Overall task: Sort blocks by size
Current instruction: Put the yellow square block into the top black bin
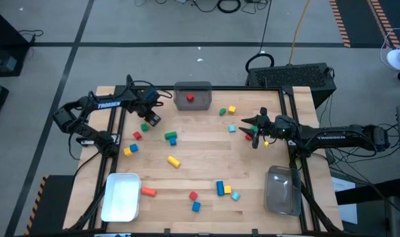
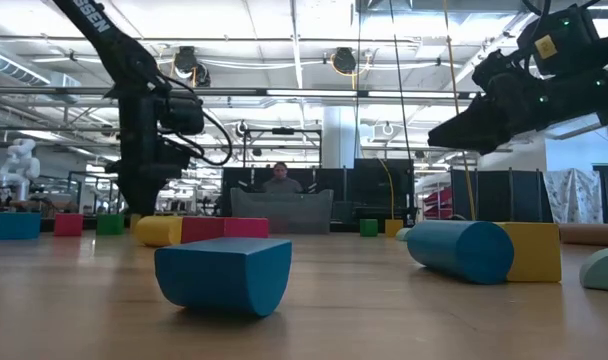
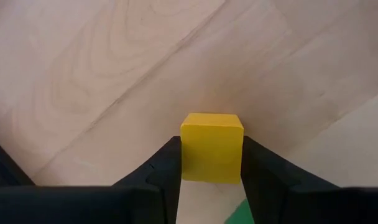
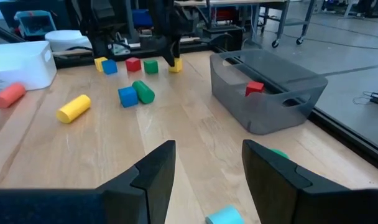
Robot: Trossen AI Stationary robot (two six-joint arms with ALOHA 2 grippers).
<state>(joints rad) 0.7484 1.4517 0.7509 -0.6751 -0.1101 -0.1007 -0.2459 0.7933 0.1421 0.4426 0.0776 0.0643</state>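
Pale wood table [image 1: 206, 155] (lab beyond), scattered blocks [image 1: 171, 137]

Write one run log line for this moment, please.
left gripper: fingers closed on yellow cube | right gripper: open, empty

Coloured blocks lie scattered over the wooden counter [image 1: 206, 158]. A yellow cube [image 3: 211, 147] sits squarely between the left hand's [image 3: 211, 171] fingers at the far left. One red cube [image 1: 190, 98] rests inside the far grey bin [image 1: 193, 104]. A yellow cylinder [image 1: 174, 160] lies on its side mid-counter, beside a green-and-blue pair [image 1: 170, 137].
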